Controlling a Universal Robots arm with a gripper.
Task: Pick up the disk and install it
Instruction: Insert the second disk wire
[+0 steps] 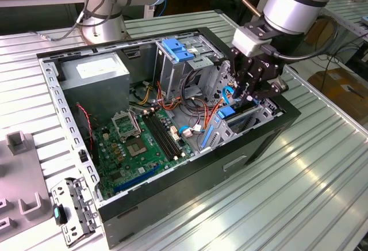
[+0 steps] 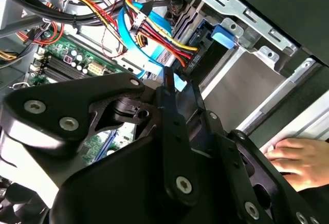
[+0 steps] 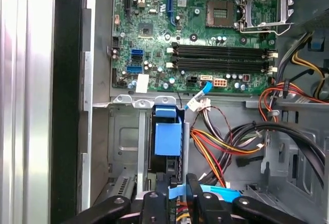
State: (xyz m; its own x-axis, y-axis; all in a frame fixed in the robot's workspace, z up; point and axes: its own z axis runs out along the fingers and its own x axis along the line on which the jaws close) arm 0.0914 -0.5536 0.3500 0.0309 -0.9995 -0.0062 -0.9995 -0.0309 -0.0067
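The disk (image 1: pixel 227 114) stands on edge in the metal bay at the corner of the open computer case (image 1: pixel 190 176) on the exterior view's right. In the first wrist view its blue bracket (image 3: pixel 168 136) shows between the bay's rails. A blue tab of the bracket (image 2: pixel 223 35) shows in the second wrist view. My gripper (image 1: pixel 244 97) is right over the disk's end. Its black fingers (image 3: pixel 154 203) are drawn close together with a strip of blue plastic between them. The gripper (image 3: pixel 178 198) (image 2: pixel 167 77) is seen in both wrist views.
Orange, yellow and black cables (image 3: pixel 221 147) and a light-blue ribbon (image 1: pixel 227 92) crowd beside the bay. The green motherboard (image 1: pixel 138 141) lies on the case floor, with a grey power box (image 1: pixel 95 72) and a blue-topped cage (image 1: pixel 178 49) behind it. A hand (image 2: pixel 298 160) rests beside the case.
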